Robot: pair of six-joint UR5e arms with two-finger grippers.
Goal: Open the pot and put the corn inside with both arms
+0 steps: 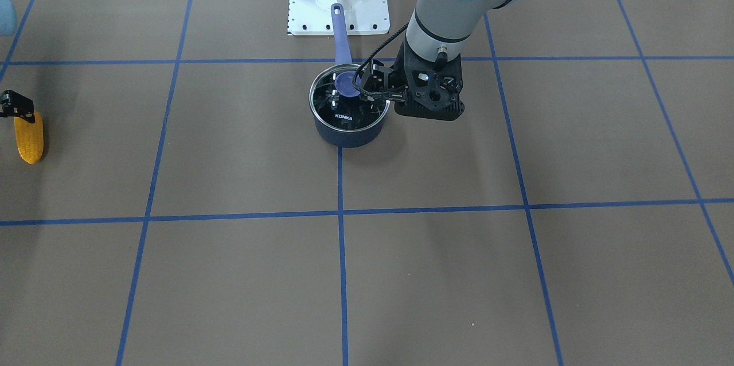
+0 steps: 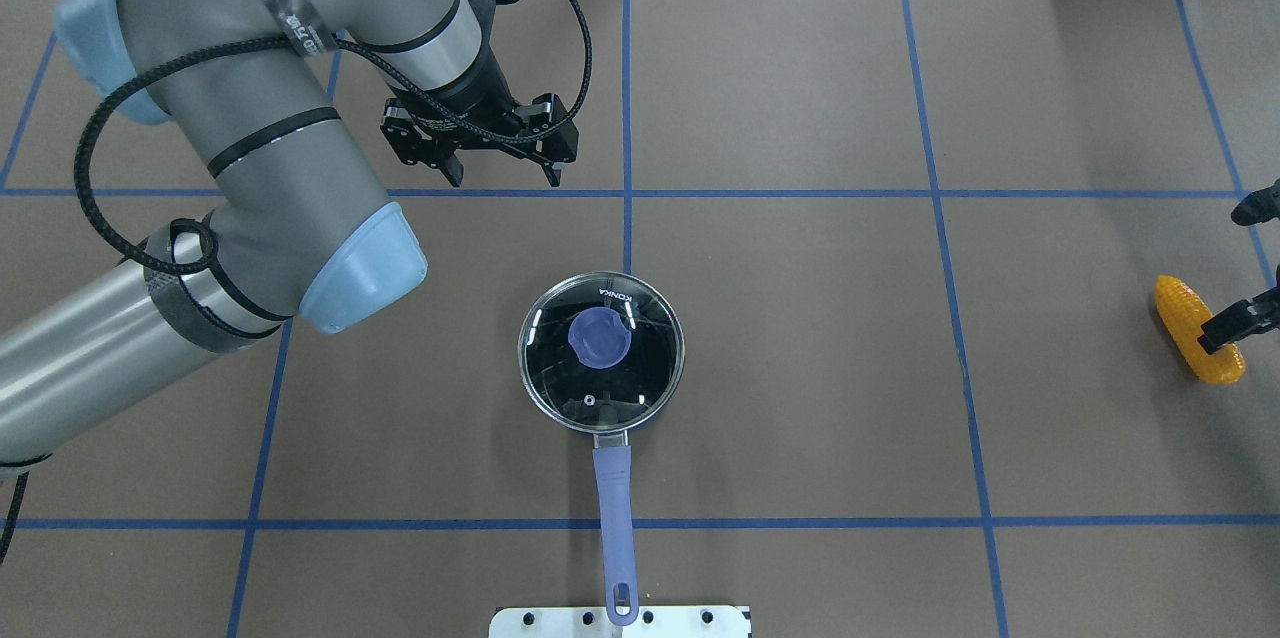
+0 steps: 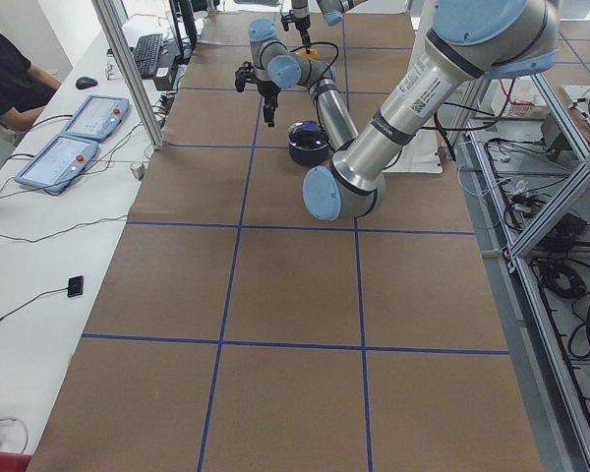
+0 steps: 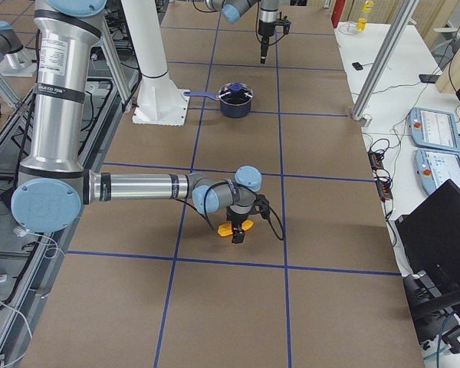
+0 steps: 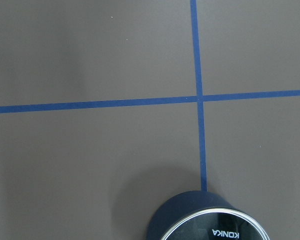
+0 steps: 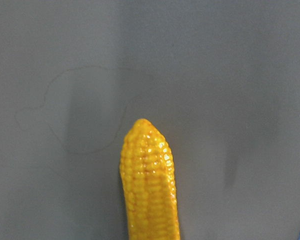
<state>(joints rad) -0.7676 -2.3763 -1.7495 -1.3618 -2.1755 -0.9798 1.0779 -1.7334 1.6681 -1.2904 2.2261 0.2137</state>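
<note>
pot (image 2: 612, 478): centre of table (image 2: 800, 368), lid (image 2: 600, 343) on | corn (image 2: 1195, 328): lying far right | left tool (image 2: 500, 176): wide, empty, beyond pot | right tool (image 2: 1222, 276): wide, one finger over corn

Navy-blue pot (image 1: 347, 135), purple handle (image 2: 612, 483), yellow-orange corn (image 2: 1185, 318), brown table (image 2: 800, 368), blue grid lines (image 2: 800, 193), grey left arm (image 2: 270, 118), light-blue caps (image 2: 365, 268).

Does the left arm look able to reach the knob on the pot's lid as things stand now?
Probably yes. The left pincer hangs open above the table just past the pot, and nothing stands between it and the lid knob, which is uncovered.
</note>
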